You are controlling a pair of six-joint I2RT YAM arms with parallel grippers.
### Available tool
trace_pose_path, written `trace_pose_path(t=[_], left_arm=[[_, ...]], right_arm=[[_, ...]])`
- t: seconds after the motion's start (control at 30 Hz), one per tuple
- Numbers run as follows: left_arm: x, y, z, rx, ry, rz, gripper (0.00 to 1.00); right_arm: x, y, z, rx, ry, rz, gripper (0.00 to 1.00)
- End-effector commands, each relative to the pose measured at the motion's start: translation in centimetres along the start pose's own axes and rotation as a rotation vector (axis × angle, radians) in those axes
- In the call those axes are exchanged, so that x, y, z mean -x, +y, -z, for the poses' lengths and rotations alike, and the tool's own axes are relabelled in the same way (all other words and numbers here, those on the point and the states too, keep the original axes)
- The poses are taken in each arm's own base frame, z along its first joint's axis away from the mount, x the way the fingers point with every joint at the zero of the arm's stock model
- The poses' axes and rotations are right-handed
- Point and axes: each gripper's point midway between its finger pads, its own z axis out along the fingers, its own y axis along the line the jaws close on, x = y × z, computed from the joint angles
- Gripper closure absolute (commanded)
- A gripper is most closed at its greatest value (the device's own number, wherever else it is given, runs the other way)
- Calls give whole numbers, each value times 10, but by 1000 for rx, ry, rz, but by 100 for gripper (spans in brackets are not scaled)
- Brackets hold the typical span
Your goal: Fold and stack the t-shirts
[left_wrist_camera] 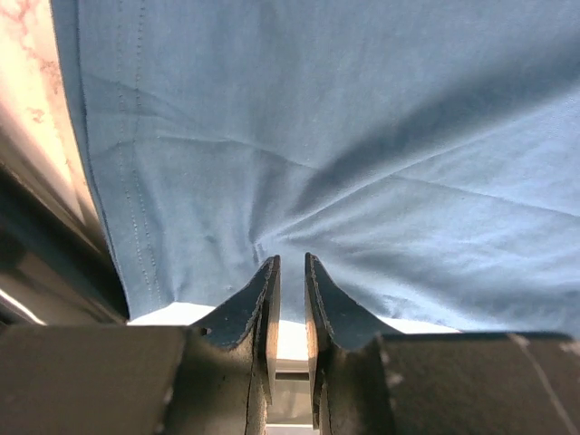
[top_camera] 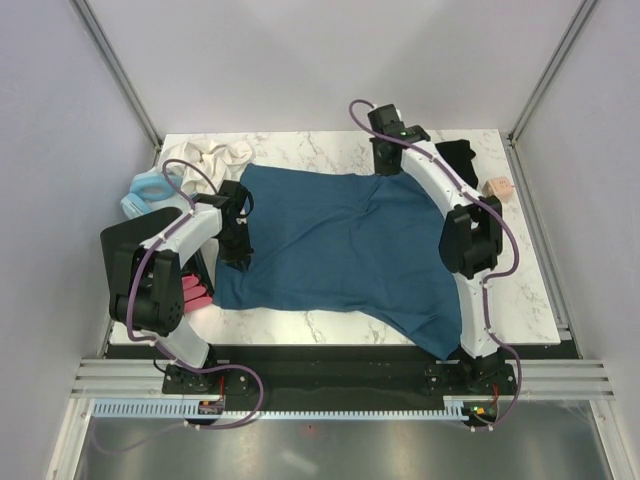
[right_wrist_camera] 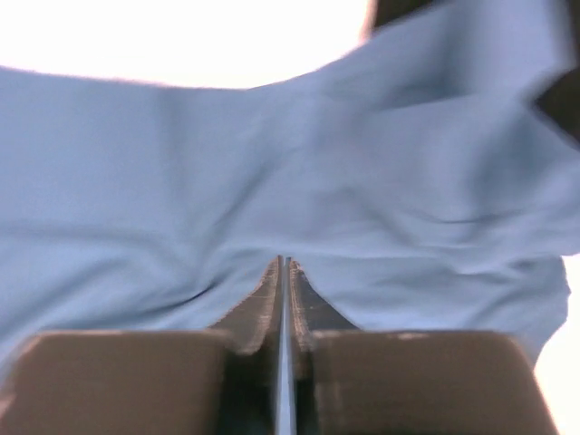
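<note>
Ideally, right gripper (right_wrist_camera: 285, 261) closed above the teal shirt (top_camera: 340, 250), left gripper (left_wrist_camera: 290, 261) barely parted, we needed both edges held taut.

A marble table (top_camera: 330, 150) takes up the middle of the view. At its far left corner lies a crumpled cream cloth (top_camera: 208, 155), and just beside that, at the left edge, a pale blue ring (top_camera: 143, 192). Nearer on the left edge sits something pink (top_camera: 196, 293), partly hidden. A small peach block (top_camera: 497, 187) rests near the right edge.
</note>
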Motion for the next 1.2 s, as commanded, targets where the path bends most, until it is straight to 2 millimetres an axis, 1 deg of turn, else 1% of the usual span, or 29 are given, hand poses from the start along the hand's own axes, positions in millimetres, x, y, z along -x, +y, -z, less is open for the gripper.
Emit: trace_pose_path(t=[0.0, 0.03, 0.07, 0.1, 0.13, 0.17, 0.2, 0.23, 0.27, 0.3, 0.33, 0.4, 0.5, 0.6, 0.63, 0.67, 0.7, 0.73, 0.77, 0.8, 0.83, 0.87, 0.93, 1.03, 1.13, 1.17], left_arm=[[11, -8, 7, -50, -29, -34, 77], [11, -8, 7, -47, -30, -34, 77], [11, -8, 6, -45, -29, -35, 77], [11, -8, 4, -44, -26, -38, 77], [10, -8, 3, -44, -21, -38, 77], [9, -9, 1, -51, -12, -39, 77], [8, -10, -1, -56, -3, -37, 78], [6, -10, -3, -59, 3, -34, 78], [6, -11, -4, -62, 3, -33, 78], [4, -10, -6, -59, 10, -32, 78], [4, -10, -7, -57, 12, -32, 78], [3, -9, -8, -53, 14, -38, 78], [4, -7, -10, -42, 16, -43, 78], [4, -7, -14, -38, 31, -43, 79], [4, -8, -15, -37, 32, -43, 79], [4, -8, -15, -38, 34, -46, 79], [6, -9, -15, -38, 33, -46, 79], [5, -8, -17, -36, 38, -46, 79], [5, -8, -17, -35, 41, -48, 79], [7, -9, -18, -36, 40, -49, 79], [6, -9, -18, -34, 42, -49, 79], [6, -9, -20, -36, 48, -49, 79], [6, -10, -20, -41, 52, -49, 79], [4, -11, -22, -42, 64, -50, 79], [3, -11, -24, -45, 70, -50, 79], [2, -11, -24, -44, 71, -50, 79]], right_arm=[[14, -87, -4, -228, -34, -93, 100], [11, -100, -9, -238, -25, -118, 100], [13, -122, -14, -251, -25, -152, 100], [16, -130, -20, -255, -34, -162, 100], [22, -136, -23, -258, -47, -160, 100], [24, -142, -26, -270, -45, -157, 100], [20, -143, -38, -276, -26, -132, 100], [28, -142, -39, -276, -44, -131, 100], [27, -142, -44, -280, -37, -129, 100], [21, -141, -54, -281, -15, -123, 100], [21, -140, -58, -277, -12, -123, 100], [12, -138, -70, -277, 11, -118, 100], [5, -135, -81, -264, 29, -120, 100], [3, -138, -85, -284, 33, -117, 100], [3, -143, -85, -302, 31, -119, 95], [3, -145, -85, -307, 31, -120, 75], [3, -148, -85, -318, 27, -120, 65], [2, -155, -86, -334, 31, -124, 64], [-1, -158, -90, -336, 40, -119, 63], [-3, -162, -91, -343, 47, -124, 63], [-4, -173, -92, -354, 50, -139, 63], [-5, -178, -93, -364, 53, -149, 64], [-4, -188, -91, -381, 47, -167, 64], [2, -196, -87, -394, 28, -176, 64], [8, -197, -85, -400, 8, -181, 64], [13, -197, -83, -399, -9, -186, 64]])
